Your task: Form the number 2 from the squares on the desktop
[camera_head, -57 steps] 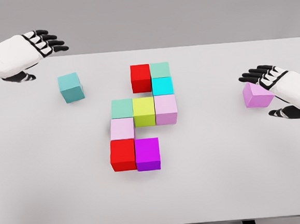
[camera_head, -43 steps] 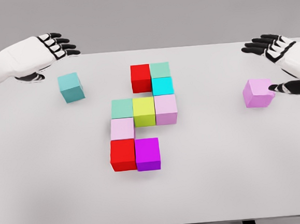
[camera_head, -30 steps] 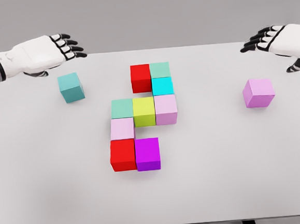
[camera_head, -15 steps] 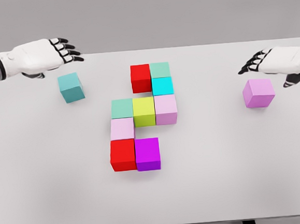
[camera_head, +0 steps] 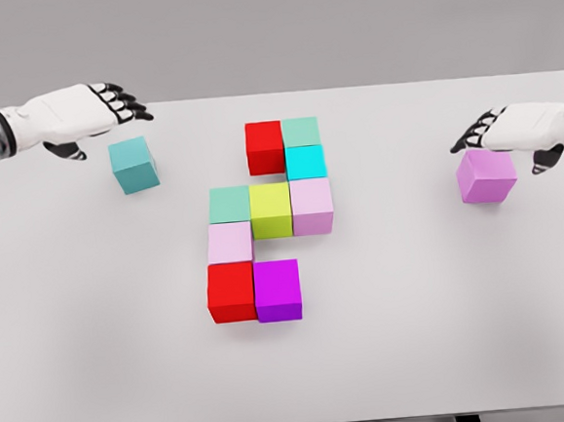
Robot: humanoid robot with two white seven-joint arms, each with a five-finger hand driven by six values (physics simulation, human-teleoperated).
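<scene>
Several coloured cubes are joined mid-table: red and mint on top, cyan below, then mint, yellow-green and pale pink, a pale pink one, and red beside magenta. A loose teal cube lies at the left; my left hand hovers above and behind it, fingers relaxed. A loose violet cube sits at the right. My right hand hangs just over its top, fingers spread, thumb by its right side.
The white table has its far edge just behind both hands and its right edge near the violet cube. Two dark legs show under the front edge.
My right hand has lowered toward the violet cube. My left hand has shifted slightly and lowered toward the teal cube. No cube has moved.
</scene>
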